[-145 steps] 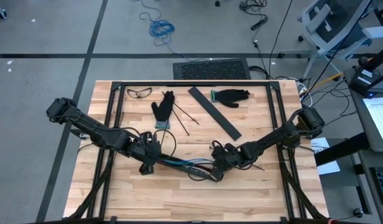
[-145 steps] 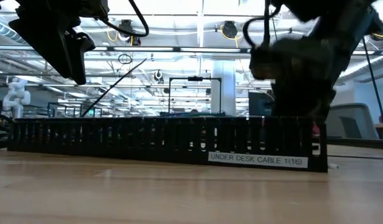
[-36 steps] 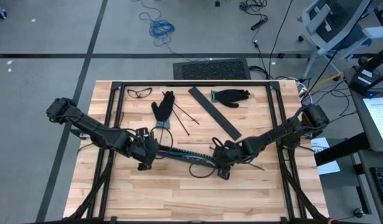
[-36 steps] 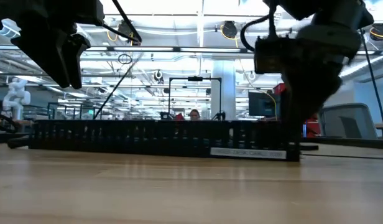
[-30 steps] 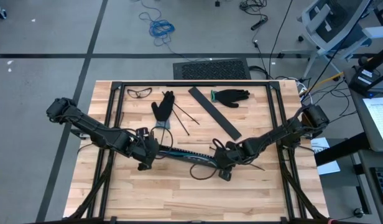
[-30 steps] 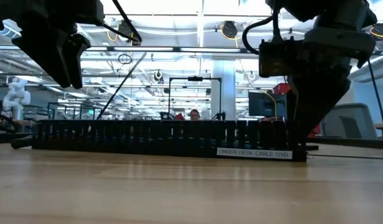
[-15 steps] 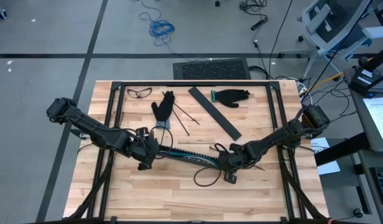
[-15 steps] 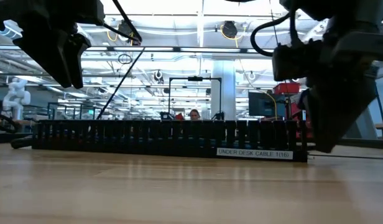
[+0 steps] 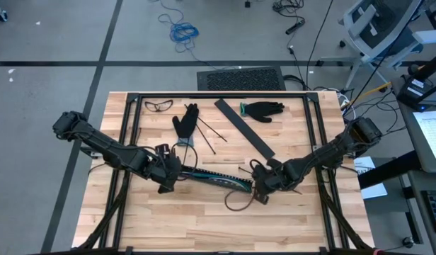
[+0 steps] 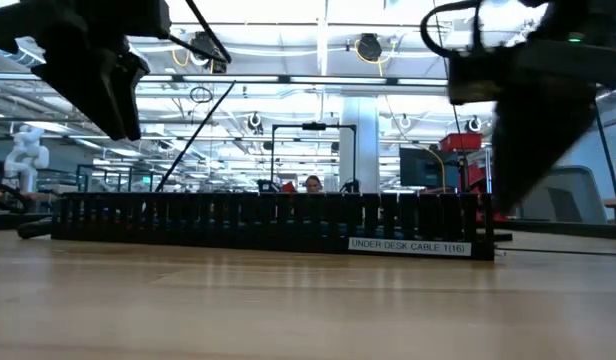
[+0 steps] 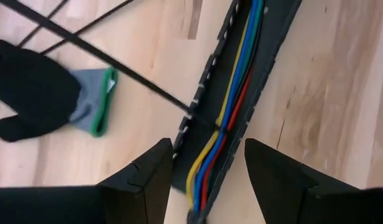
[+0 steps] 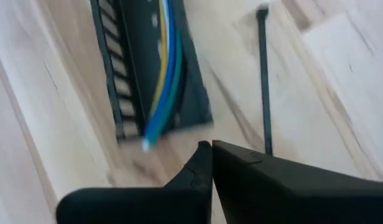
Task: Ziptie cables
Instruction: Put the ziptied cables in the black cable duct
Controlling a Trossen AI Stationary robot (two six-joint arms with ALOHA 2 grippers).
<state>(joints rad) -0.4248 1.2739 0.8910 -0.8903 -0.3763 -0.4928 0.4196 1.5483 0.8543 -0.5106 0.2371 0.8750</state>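
Right gripper (image 12: 210, 163) is shut on nothing, just off the near end of the slotted cable tray (image 12: 148, 74). The cables (image 9: 216, 177) lie in the tray, their long axis running between the arms. Left gripper (image 11: 207, 180) hovers above the other end, half open, gripping nothing visible.

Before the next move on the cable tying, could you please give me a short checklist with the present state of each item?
1. Multicoloured wire bundle lying inside the black slotted plastic channel: ok.
2. Left gripper half open, held above the channel's end: ok.
3. Right gripper shut with nothing visibly between its fingers: ok.
4. Thin black zip tie lying flat on the light wooden table beside the channel, not around the wires: not ok.
5. Wire ends at the channel's open end near the right gripper, within reach: ok.
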